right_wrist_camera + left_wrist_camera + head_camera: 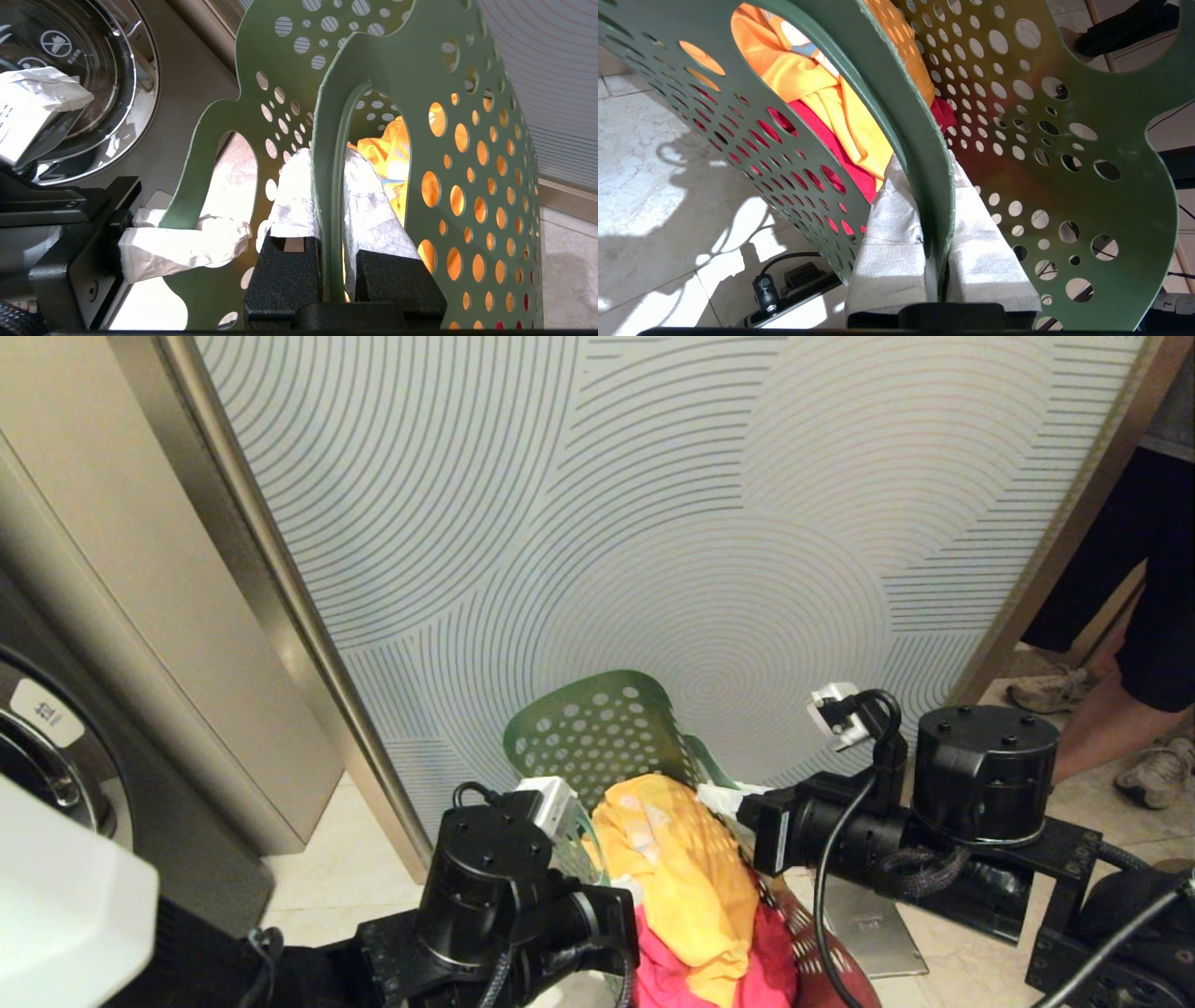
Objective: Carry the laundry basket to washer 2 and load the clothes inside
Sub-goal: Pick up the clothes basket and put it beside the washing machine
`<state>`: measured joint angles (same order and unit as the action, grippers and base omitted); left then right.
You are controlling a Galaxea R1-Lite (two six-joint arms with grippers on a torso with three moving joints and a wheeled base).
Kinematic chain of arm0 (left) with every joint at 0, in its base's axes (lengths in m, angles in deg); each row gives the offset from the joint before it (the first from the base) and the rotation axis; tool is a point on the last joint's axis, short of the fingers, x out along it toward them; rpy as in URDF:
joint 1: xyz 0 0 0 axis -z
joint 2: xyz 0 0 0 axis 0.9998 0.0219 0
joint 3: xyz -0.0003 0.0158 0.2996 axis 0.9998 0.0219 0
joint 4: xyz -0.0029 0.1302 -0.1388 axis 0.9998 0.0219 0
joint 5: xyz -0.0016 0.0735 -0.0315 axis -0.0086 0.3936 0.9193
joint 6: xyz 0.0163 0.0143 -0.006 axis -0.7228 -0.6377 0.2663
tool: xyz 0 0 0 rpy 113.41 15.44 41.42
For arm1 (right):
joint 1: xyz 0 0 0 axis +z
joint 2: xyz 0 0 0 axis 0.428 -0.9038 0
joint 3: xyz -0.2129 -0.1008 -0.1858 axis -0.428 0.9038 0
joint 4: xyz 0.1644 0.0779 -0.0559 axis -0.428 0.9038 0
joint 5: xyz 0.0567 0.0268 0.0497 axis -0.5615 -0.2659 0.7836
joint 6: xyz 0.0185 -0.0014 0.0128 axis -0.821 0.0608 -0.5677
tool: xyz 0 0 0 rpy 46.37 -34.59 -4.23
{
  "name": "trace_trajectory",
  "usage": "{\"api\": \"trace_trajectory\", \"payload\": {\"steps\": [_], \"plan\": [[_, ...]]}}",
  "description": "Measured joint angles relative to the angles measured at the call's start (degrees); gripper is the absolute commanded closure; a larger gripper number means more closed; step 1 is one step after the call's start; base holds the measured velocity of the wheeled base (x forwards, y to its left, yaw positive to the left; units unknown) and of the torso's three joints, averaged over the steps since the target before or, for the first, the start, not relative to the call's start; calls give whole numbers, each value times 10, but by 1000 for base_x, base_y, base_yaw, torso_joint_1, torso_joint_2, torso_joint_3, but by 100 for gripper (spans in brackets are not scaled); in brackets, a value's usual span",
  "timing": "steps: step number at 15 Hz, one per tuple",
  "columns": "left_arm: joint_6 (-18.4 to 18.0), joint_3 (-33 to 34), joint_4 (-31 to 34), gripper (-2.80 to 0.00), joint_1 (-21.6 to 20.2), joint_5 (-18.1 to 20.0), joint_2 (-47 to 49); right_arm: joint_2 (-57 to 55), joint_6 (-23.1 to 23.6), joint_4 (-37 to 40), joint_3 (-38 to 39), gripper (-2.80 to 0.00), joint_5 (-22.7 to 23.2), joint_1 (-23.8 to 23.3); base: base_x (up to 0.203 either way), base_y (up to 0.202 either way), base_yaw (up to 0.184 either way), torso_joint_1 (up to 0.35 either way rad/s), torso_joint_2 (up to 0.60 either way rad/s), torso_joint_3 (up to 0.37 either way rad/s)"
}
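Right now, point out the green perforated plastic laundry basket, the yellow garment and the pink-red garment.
green perforated plastic laundry basket [597, 728]: head view, on its raised far wall.
yellow garment [686, 887]: head view, middle of the fabric heaped on top.
pink-red garment [822, 135]: left wrist view, seen through the handle cut-out.

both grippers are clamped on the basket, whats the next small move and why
Probably keep turning the held basket left toward the washer. The left gripper and right gripper are each shut on its rim, the clothes are still inside, and the washer door shows at the head view's left edge.
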<state>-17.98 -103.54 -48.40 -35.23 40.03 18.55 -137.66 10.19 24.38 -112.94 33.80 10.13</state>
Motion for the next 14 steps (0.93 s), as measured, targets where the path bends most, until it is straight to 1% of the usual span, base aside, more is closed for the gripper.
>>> {"api": "trace_trajectory", "payload": {"steps": [7,9,14], "plan": [[0,-1,1,0,0,0,-2,3,-5,17,-4,0,-1,4,0,0,0,0,0,0],[-1,-3,0,0,0,0,-3,9,-22,35,-9,0,-1,4,0,0,0,0,0,0],[-1,0,0,0,-1,0,-8,16,-57,50,-24,0,1,10,0,0,0,0,0,0]]}}
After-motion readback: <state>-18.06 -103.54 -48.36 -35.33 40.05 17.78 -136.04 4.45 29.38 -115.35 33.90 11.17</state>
